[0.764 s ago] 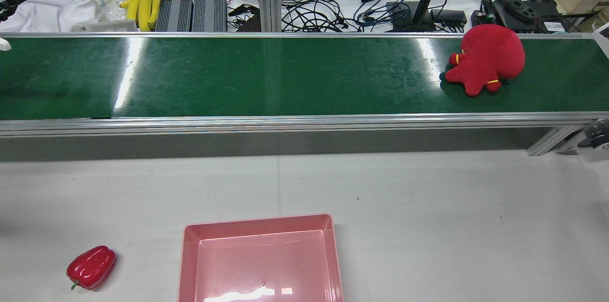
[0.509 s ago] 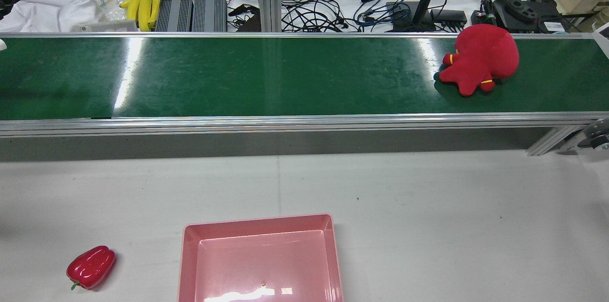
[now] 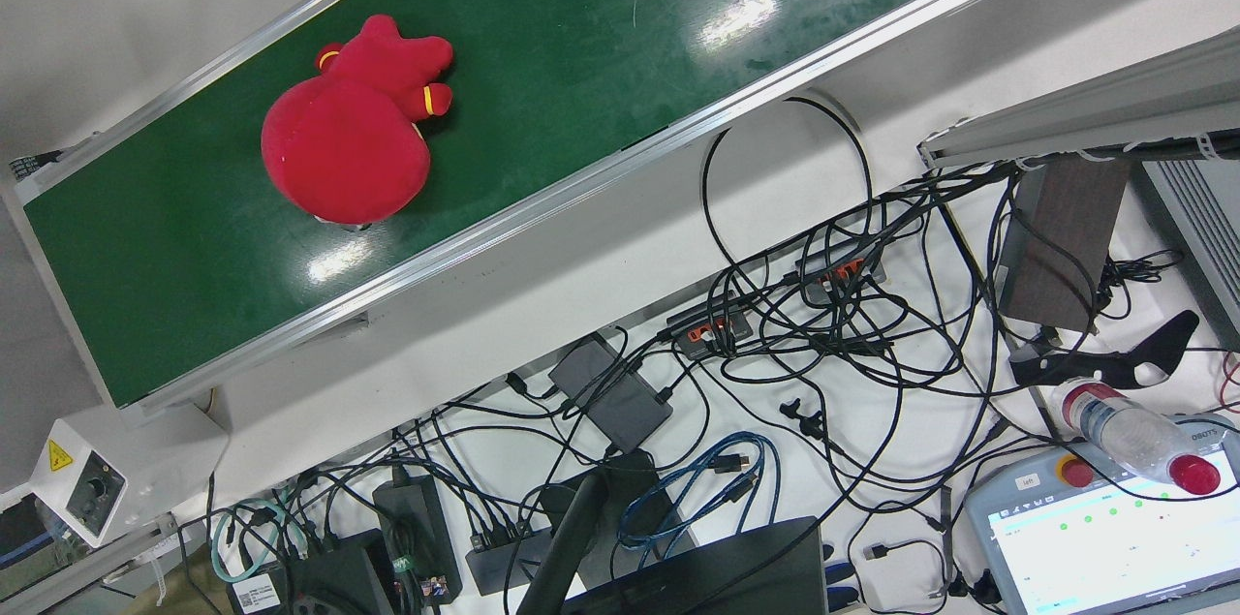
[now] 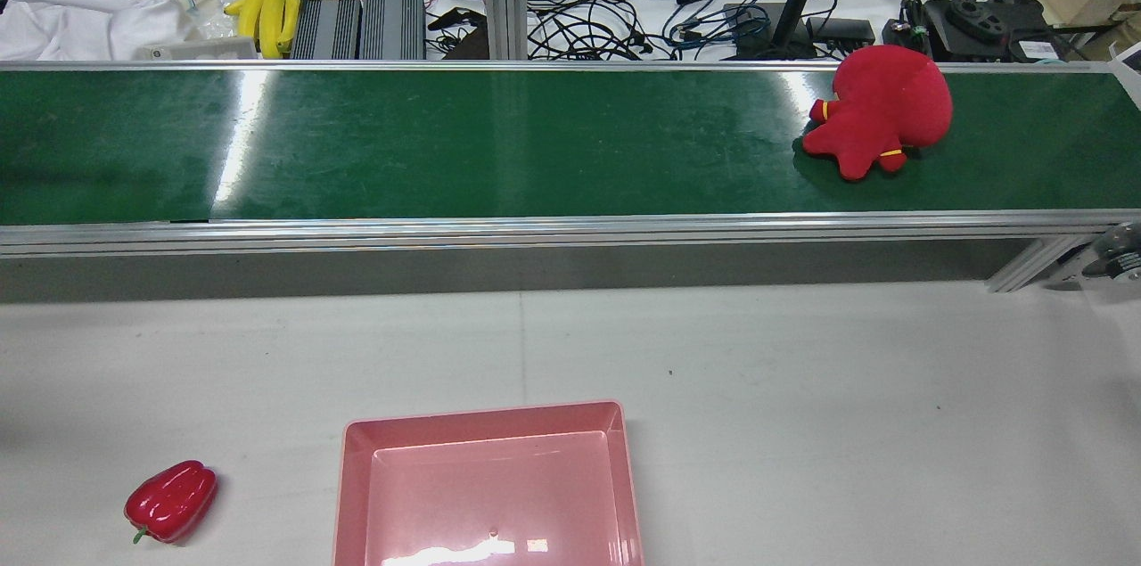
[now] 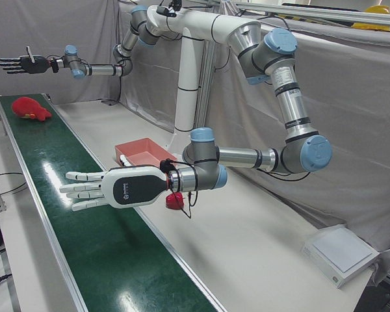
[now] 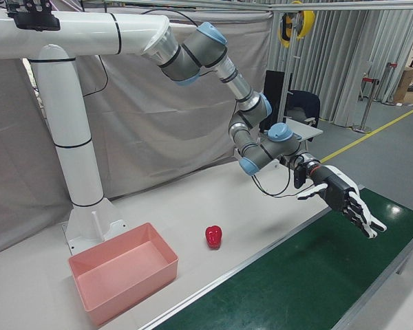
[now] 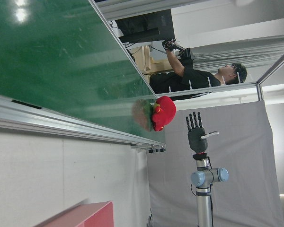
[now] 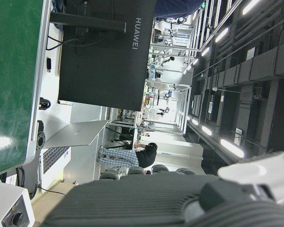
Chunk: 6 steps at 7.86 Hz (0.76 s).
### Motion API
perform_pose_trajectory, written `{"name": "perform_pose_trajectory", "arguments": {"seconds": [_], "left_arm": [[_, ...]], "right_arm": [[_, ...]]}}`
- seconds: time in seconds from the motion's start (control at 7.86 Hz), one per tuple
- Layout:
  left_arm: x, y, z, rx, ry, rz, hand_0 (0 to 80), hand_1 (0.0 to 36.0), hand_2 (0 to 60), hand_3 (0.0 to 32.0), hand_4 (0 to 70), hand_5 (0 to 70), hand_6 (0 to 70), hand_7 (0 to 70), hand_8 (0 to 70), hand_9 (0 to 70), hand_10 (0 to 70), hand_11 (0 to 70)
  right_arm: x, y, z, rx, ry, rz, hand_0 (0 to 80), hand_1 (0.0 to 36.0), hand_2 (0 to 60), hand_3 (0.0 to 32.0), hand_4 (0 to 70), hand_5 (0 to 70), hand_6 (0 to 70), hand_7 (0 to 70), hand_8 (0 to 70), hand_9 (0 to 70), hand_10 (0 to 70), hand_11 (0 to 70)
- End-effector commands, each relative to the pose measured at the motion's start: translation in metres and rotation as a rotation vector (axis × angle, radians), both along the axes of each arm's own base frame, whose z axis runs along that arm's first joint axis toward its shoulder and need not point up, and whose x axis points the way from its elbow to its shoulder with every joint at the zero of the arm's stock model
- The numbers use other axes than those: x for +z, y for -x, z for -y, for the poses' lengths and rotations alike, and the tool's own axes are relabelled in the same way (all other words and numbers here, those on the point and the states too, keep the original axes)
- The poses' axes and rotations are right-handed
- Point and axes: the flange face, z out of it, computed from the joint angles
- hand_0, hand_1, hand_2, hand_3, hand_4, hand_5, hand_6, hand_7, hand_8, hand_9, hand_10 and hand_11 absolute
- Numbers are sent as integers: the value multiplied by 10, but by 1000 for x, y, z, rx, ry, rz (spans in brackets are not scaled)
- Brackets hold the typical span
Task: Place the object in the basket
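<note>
- Logging positions: red octopus-shaped plush toy [image 4: 878, 111] lies on the green conveyor belt [image 4: 490, 147], towards the robot's right end, nothing touching it.
- Pink rectangular plastic basket [image 4: 357, 477] sits on the grey table, on the robot's side of the belt, and looks empty. The plush is well apart from it, across the belt rail and off to the right.
- Glossy red bell pepper [image 4: 171, 501] rests on the table to the left of the basket, untouched.
- Right hand [image 5: 19, 64]: fingers stretched out flat and apart, holding nothing. It hangs in the air near the plush, higher than it and towards the belt's end.
- Left hand [image 5: 110, 188]: also spread wide and empty, palm facing inward over the belt's left stretch, level with the pepper and well apart from the plush.
- Key relation: the right hand is clearly the nearer one. The plush lies below it and somewhat towards the belt's middle.
- Plush orientation, rear view: round head points to the belt's far-right side, stubby legs splay towards the left and the near rail, so the long axis runs diagonally across the belt.
- Judgement: pick not yet begun. A grasp over the bulky head looks the safer hold; soft fabric should compress under the fingers.
</note>
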Motion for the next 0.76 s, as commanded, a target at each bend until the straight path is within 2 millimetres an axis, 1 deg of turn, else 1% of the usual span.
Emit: {"name": "perform_pose_trajectory", "arguments": {"seconds": [0.0,0.13,0.25,0.38,0.64], "left_arm": [[5,2,-5,1,7,3,625,211,0,0,73,162,17,18,69,115,0,0],[1,4,-10,1,-1,-2,622,211,0,0,77,164,17,17,71,117,0,0],[3,5,-12,4,9,-21,622,209,0,0,84,165,19,20,71,117,0,0],[0,7,-13,4,4,-28,631,209,0,0,85,165,18,19,71,117,0,0],[-1,7,-13,4,1,-29,619,204,0,0,84,166,19,19,72,119,0,0]], "right_arm": [[0,0,0,0,0,0,0,0,0,0,0,0,0,0,0,0,0,0],[0,0,0,0,0,0,0,0,0,0,0,0,0,0,0,0,0,0],[1,0,0,0,1,0,0,0,0,0,0,0,0,0,0,0,0,0],[0,0,0,0,0,0,0,0,0,0,0,0,0,0,0,0,0,0],[0,0,0,0,0,0,0,0,0,0,0,0,0,0,0,0,0,0]]}}
